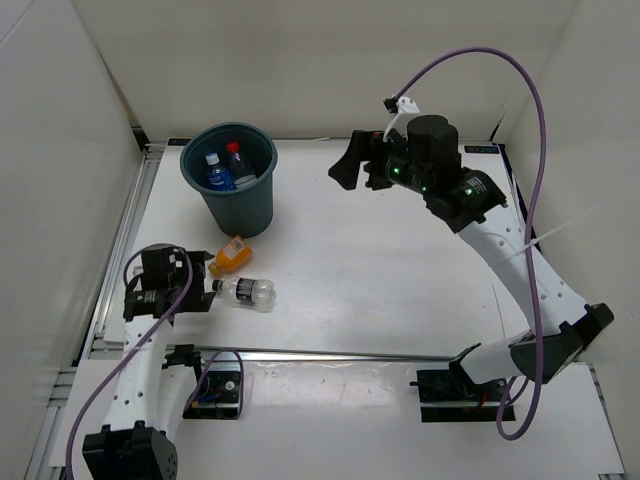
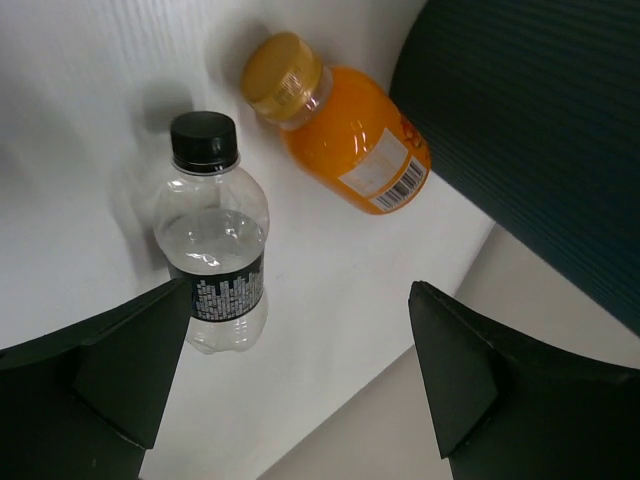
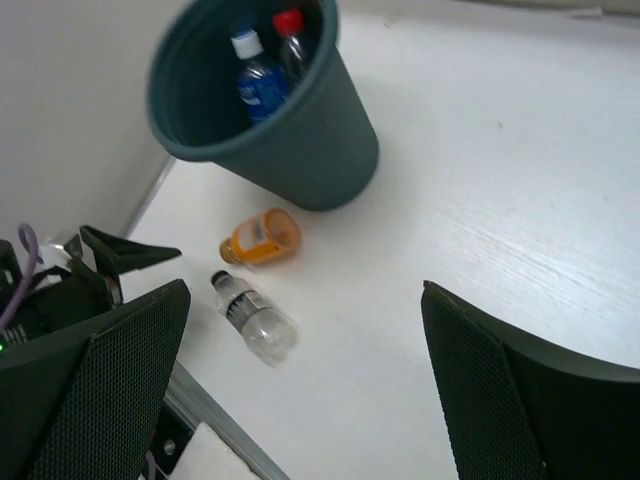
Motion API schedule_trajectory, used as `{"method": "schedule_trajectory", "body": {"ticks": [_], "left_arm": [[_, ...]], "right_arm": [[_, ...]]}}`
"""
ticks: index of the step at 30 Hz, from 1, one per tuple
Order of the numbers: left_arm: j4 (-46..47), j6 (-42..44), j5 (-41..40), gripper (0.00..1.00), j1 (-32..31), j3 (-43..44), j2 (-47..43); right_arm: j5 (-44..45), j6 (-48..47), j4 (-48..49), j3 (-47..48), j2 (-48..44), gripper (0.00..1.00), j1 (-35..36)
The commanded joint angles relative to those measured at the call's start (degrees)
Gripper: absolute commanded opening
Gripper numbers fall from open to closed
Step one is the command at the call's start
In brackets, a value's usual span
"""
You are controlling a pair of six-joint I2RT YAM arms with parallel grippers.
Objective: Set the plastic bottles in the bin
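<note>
The dark teal bin (image 1: 240, 205) stands at the back left, with the white-capped bottle (image 1: 214, 171) and the red-capped bottle (image 1: 233, 152) inside. Both also show in the right wrist view: the white-capped bottle (image 3: 258, 82) and the red-capped bottle (image 3: 290, 40) in the bin (image 3: 300, 150). The short orange bottle (image 1: 231, 254) (image 2: 350, 135) lies in front of the bin. The clear black-capped bottle (image 1: 247, 291) (image 2: 212, 240) lies beside it. My left gripper (image 1: 202, 286) (image 2: 300, 385) is open and empty just left of the black cap. My right gripper (image 1: 358, 166) (image 3: 300, 385) is open and empty, high to the right of the bin.
A metal rail (image 1: 350, 353) runs along the table's near edge. White walls enclose the table on the left, back and right. A purple cable (image 1: 530, 110) loops above the right arm. The bin wall (image 2: 540, 120) is close to my left gripper.
</note>
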Motion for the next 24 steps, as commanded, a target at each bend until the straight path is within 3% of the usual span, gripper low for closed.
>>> {"method": "schedule_trajectory", "body": {"ticks": [1, 15, 24], "left_arm": [[6.76, 3.40, 6.55, 1.00, -0.68, -0.83, 2.82], [10.54, 8.50, 6.91, 1.00, -6.04, -9.28, 5.46], [12.91, 11.40, 3.40, 1.00, -6.66, -8.15, 14.77]], "right_arm": [[1.48, -1.45, -0.58, -0.63, -4.90, 1.00, -1.88], [-2.56, -0.92, -4.89, -4.58, -8.86, 1.00, -8.91], [-7.47, -2.15, -7.17, -2.30, -8.86, 1.00, -11.11]]}}
